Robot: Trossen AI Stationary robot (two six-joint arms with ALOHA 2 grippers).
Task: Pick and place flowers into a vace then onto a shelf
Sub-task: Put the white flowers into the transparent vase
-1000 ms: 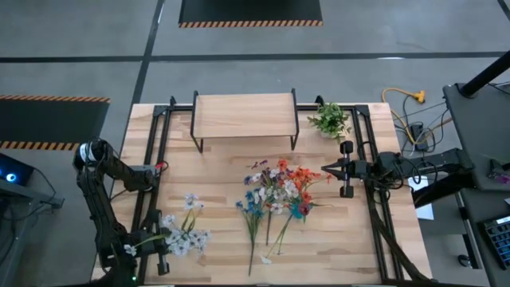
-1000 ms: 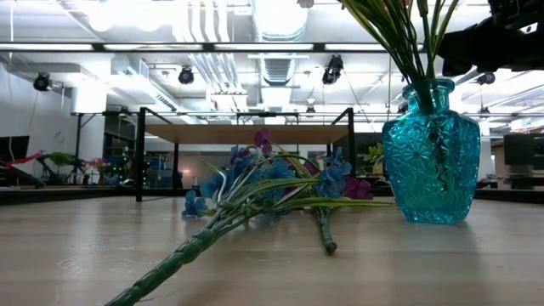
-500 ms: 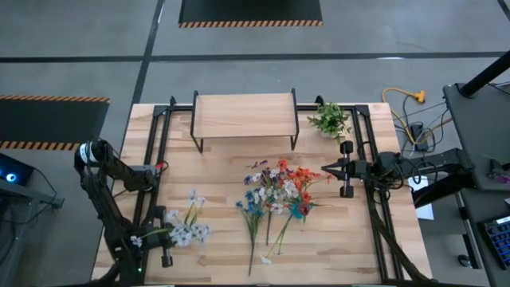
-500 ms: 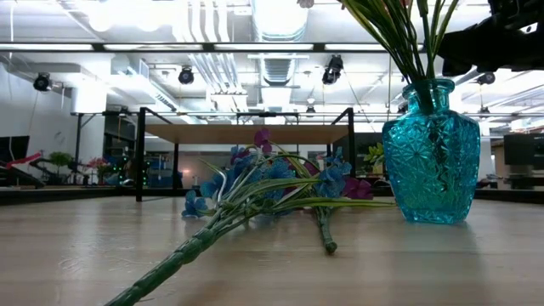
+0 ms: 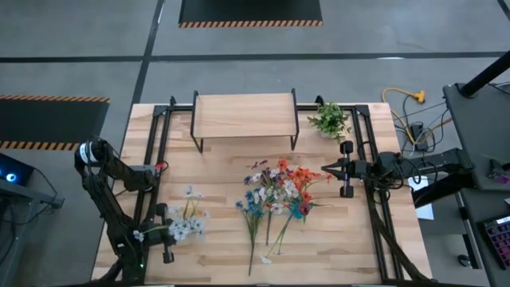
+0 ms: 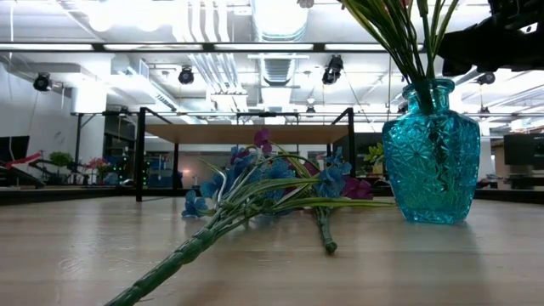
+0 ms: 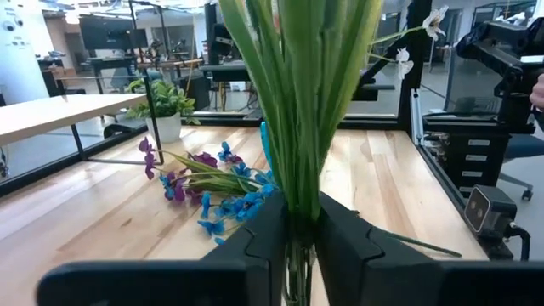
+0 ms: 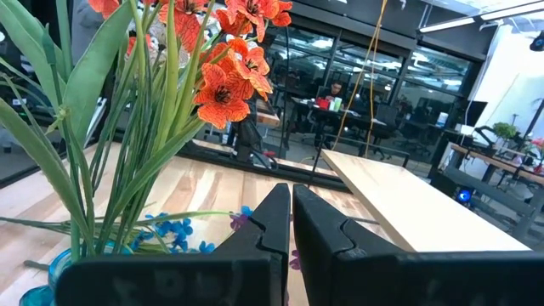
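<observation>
My left gripper (image 5: 163,233) is at the table's near left, shut on a bunch of green-stemmed flowers with white blooms (image 5: 188,224). A teal glass vase (image 6: 431,153) stands right of the middle and holds stems topped by orange-red and white blooms (image 5: 285,180). Blue and purple flowers (image 5: 255,204) lie flat on the table beside the vase, stems toward the near edge. My right gripper (image 5: 325,169) hovers shut just right of the orange-red blooms (image 8: 229,76), touching nothing. The shelf (image 5: 245,114) stands on its black legs at the far edge. My left gripper pinches several green stems (image 7: 302,191) together between its two fingers (image 7: 259,242), with the fingers lying across the stems. The bunch rises steeply from the fingers, white blooms (image 7: 433,19) at the top. The lower stem ends are hidden below the fingers.
A bushy green potted plant (image 5: 329,119) sits right of the shelf. Black frame rails (image 5: 370,191) run along both sides of the table. Bare wood lies between the shelf and the flowers. Cables and a cart stand off the right edge.
My left gripper has moved a little toward the far edge, staying shut, and carried the white-bloomed bunch with it. The bunch now looks shorter from above. The right arm, the vase and the lying flowers have kept still.
</observation>
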